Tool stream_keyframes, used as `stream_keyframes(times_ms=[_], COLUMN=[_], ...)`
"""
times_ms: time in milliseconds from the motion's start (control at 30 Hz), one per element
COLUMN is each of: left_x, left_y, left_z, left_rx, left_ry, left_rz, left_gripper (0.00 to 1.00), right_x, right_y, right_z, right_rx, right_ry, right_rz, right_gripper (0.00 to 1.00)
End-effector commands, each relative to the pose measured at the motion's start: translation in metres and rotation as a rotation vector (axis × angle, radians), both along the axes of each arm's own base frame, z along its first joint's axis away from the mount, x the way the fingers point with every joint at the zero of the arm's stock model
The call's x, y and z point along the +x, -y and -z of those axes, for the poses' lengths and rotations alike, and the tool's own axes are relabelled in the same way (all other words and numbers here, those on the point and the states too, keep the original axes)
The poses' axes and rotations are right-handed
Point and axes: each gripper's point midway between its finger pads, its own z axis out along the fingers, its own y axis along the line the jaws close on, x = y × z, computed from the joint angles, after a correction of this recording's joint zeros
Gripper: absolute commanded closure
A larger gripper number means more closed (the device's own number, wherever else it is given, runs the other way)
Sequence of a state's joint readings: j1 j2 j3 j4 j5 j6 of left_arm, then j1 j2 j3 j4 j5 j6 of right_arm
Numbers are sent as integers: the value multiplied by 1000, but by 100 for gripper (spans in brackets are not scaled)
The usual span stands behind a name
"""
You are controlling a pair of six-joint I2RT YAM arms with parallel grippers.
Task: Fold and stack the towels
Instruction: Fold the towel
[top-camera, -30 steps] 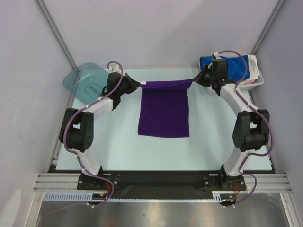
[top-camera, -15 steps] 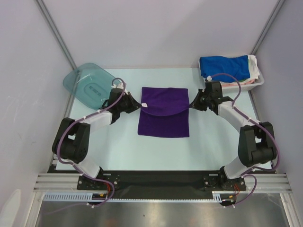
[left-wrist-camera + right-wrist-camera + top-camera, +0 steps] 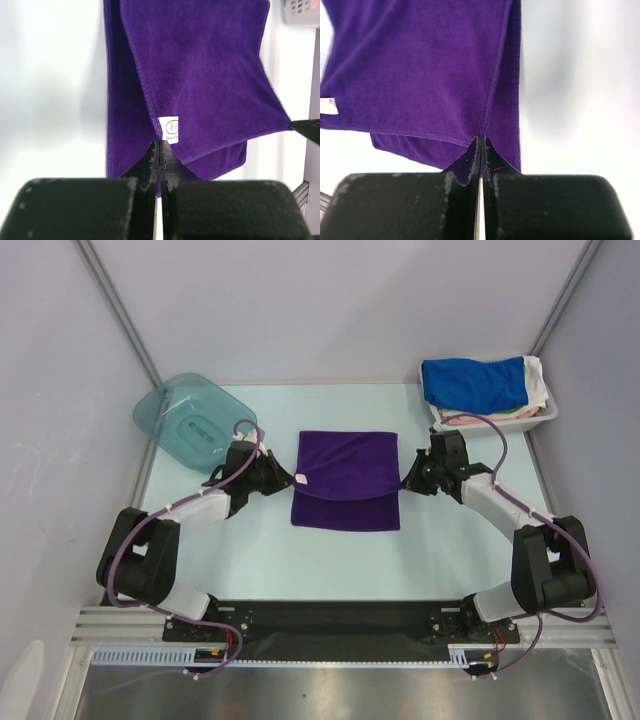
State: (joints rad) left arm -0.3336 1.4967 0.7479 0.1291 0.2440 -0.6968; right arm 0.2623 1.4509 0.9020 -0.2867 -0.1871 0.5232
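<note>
Left pincer [image 3: 289,478] and right pincer [image 3: 405,483], two in all, each pinch a top-layer corner of the one purple towel [image 3: 347,475], folded on the tabletop [image 3: 260,540]. One blue towel [image 3: 472,382] tops the far-right bin [image 3: 549,412]; cloths [image 3: 520,412] beneath it are largely hidden.

1. A white tag [image 3: 171,130] is sewn at the edge of the folded-over upper layer of the purple towel [image 3: 200,65]. In the left wrist view it carries a small reddish-brown emblem above one line of fine dark script. The letters are too small to read.
2. In the right wrist view the same tag sits at the picture's left edge, with only faint pale print that is unreadable.
3. From the top camera the tag is a plain white speck near the towel's left edge, with nothing legible.
4. The teal lid [image 3: 190,420] has moulded shapes in its middle. No letters can be made out.
</note>
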Motion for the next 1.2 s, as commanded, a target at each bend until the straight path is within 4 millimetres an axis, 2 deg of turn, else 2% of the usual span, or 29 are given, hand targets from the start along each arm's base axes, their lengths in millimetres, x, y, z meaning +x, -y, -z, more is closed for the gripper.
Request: stream_keyframes(times_ms=[0,567,1167], left_x=[-12,-39,-62], left_y=[3,-8,-9], left_z=[-10,7,27], left_rx=[7,44,49], left_ry=[38,4,-36], left_rz=[49,59,87], left_gripper=[100,100,100], right_x=[-5,-41,-64], right_y=[4,13,11], right_z=[-15,2,22], right_rx=[-9,-21,-28], right_ry=[53,28,-7], right_rz=[4,-3,-16], right_gripper=[100,100,100])
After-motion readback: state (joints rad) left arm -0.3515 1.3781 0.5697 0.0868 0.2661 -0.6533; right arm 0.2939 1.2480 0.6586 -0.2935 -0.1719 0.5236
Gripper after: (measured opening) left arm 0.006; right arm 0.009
